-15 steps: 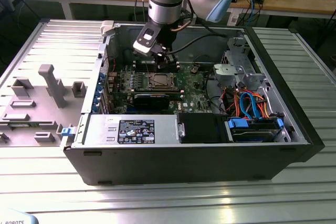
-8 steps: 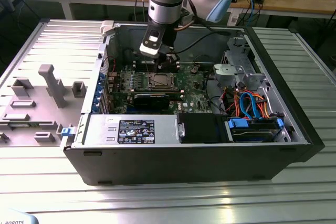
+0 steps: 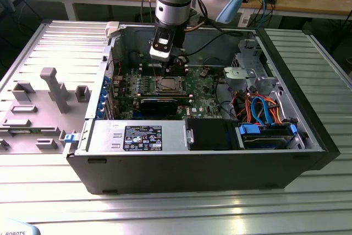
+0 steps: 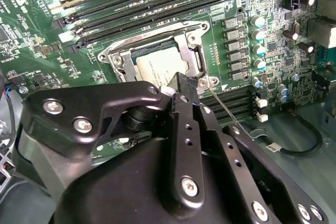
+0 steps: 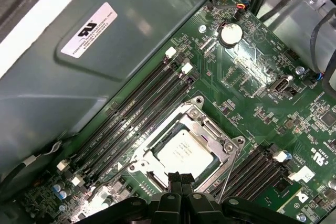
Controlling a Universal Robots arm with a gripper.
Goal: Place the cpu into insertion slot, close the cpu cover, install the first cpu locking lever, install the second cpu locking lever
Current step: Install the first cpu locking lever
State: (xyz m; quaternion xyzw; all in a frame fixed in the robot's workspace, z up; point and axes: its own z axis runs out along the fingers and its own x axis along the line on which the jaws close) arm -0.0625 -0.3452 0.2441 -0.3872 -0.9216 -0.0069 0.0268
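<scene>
Chip (image 5: pixel 184 153) seated, cover (image 5: pixel 209 129) down: our jaws, shut and empty, hover at the socket's (image 3: pixel 166 85) twelve o'clock in the exterior view; the raised lever (image 5: pixel 227 174), we judge, needs hooking.

A ribbed silvery desk (image 3: pixel 181 210) spans the frame. At centre on it sits an open black computer case (image 3: pixel 192 166). At left lies a grey plate (image 3: pixel 55 116) bearing upright blocks.
</scene>
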